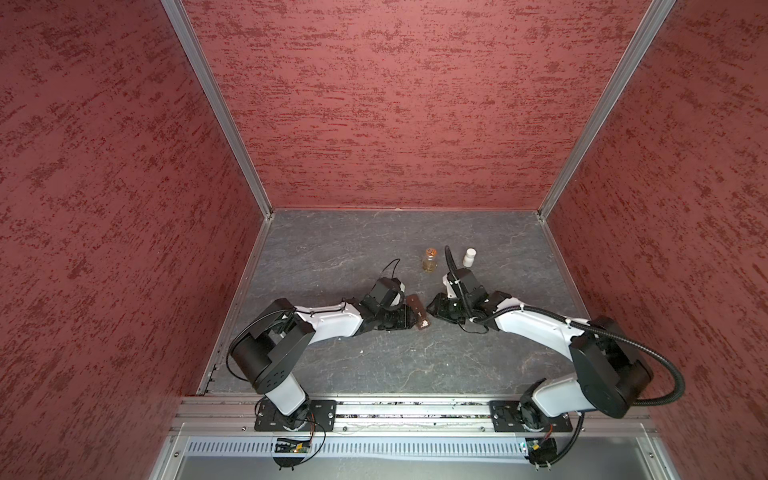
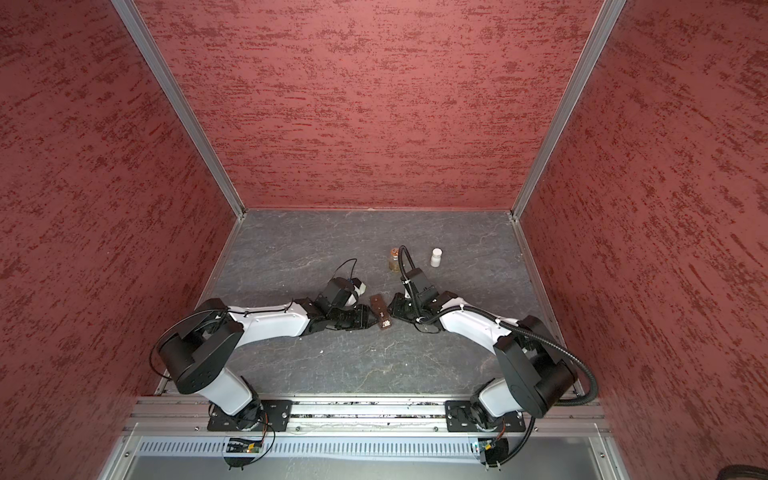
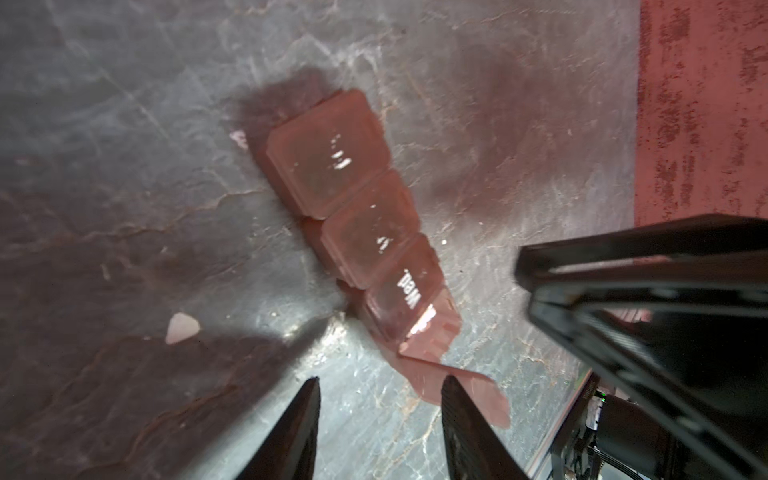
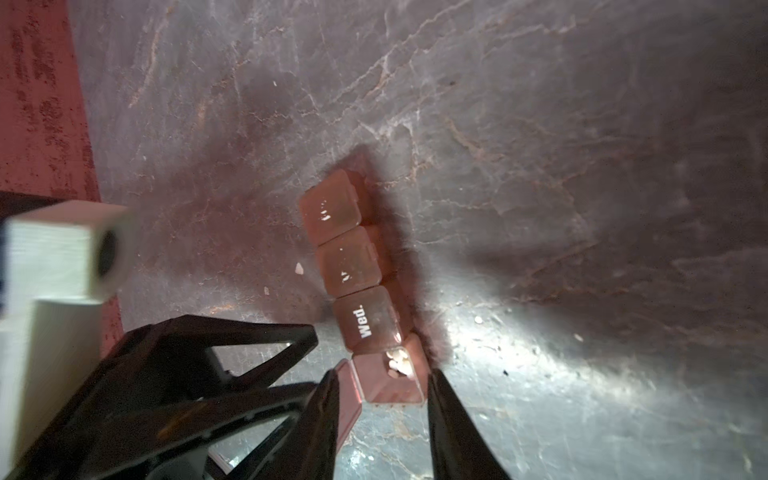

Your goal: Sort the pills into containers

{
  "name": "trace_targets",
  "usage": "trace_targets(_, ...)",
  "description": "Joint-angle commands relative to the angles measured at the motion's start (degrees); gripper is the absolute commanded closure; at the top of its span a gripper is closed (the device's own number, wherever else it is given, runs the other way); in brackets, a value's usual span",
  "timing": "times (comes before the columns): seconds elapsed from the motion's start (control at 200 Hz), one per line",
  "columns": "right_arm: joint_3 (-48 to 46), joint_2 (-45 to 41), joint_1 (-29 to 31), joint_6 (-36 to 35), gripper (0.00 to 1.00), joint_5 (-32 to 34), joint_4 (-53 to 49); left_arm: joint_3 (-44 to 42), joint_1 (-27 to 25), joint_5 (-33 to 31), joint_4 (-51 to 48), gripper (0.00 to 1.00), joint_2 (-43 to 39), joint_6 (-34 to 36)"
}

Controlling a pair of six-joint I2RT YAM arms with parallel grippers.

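Observation:
The containers (image 1: 417, 311) (image 2: 381, 311) form a dark-brown strip box lying on the table between both arms. In the wrist views three lids are down, one marked "Wed." (image 4: 368, 322). The end compartment stands open, with white pills (image 4: 397, 361) (image 1: 424, 323) in it. My right gripper (image 4: 384, 376) (image 1: 434, 309) is open, its fingers on either side of that open compartment, one against the flipped-up lid. My left gripper (image 3: 382, 382) (image 1: 409, 320) is open on the box's other side, with bare table between its fingers and the lid (image 3: 469, 390) beside one fingertip. A loose pill (image 3: 181, 327) (image 4: 299, 269) lies on the table.
An amber bottle with an orange cap (image 1: 429, 262) (image 2: 394, 259) and a small white bottle (image 1: 469, 257) (image 2: 436, 257) stand behind the grippers. Small white crumbs (image 4: 478, 320) dot the grey table. Red walls close in the left, right and back.

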Motion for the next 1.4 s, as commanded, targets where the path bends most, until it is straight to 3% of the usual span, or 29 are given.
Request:
trace_targets(0.0, -0.6, -2.6, 0.3, -0.4, 0.60, 1.8, 0.2, 1.6, -0.4, 0.6, 1.7, 0.51, 0.9, -0.1)
trace_targets(0.281, 0.2, -1.3, 0.3, -4.9, 0.53, -0.4, -0.5, 2.4, -0.5, 1.2, 1.6, 0.50, 2.4, -0.2)
trace_targets(0.551, 1.8, 2.8, -0.2, -9.3, 0.53, -1.0, -2.6, 3.1, -0.5, 1.1, 1.0, 0.51, 3.8, -0.2)
trace_targets(1.047, 6.4, 8.4, -2.3, -14.9, 0.64, -1.1, -6.3, 3.8, 0.2, 1.1, 0.3, 0.51, 4.6, 0.6)
trace_targets(1.393, 8.4, 2.1, -2.4, -21.2, 0.48, 1.9, -12.9, 3.9, 1.5, 1.2, 0.4, 0.50, 5.4, 1.2)
